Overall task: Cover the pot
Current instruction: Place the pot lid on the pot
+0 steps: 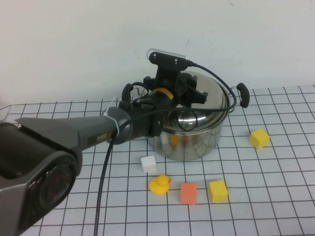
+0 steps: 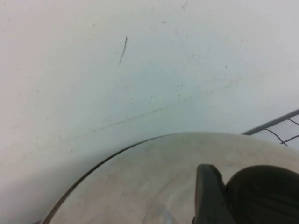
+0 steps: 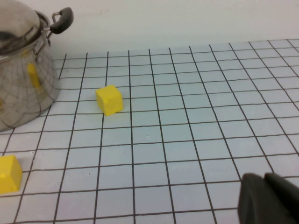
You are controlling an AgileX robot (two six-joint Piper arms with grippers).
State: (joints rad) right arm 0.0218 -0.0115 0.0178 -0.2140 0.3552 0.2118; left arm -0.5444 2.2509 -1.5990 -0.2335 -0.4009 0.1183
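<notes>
The pot (image 1: 189,142) stands on the gridded table at centre back, shiny steel with black side handles (image 1: 242,94). The domed steel lid (image 1: 214,96) lies on its rim. My left gripper (image 1: 189,96) is over the lid, shut on the lid's black knob (image 2: 266,193); one dark finger (image 2: 208,196) presses the knob's side above the dome (image 2: 140,182). In the right wrist view the pot (image 3: 23,88) is close by at the upper left, and my right gripper (image 3: 268,198) hovers well above bare table with its fingers together, holding nothing.
Toy blocks lie in front of the pot: a white one (image 1: 148,163), an orange one (image 1: 188,193) and a yellow one (image 1: 217,191), plus a yellow duck (image 1: 159,185). Another yellow block (image 1: 259,138) sits right of the pot. A black cable (image 1: 103,182) hangs from the left arm.
</notes>
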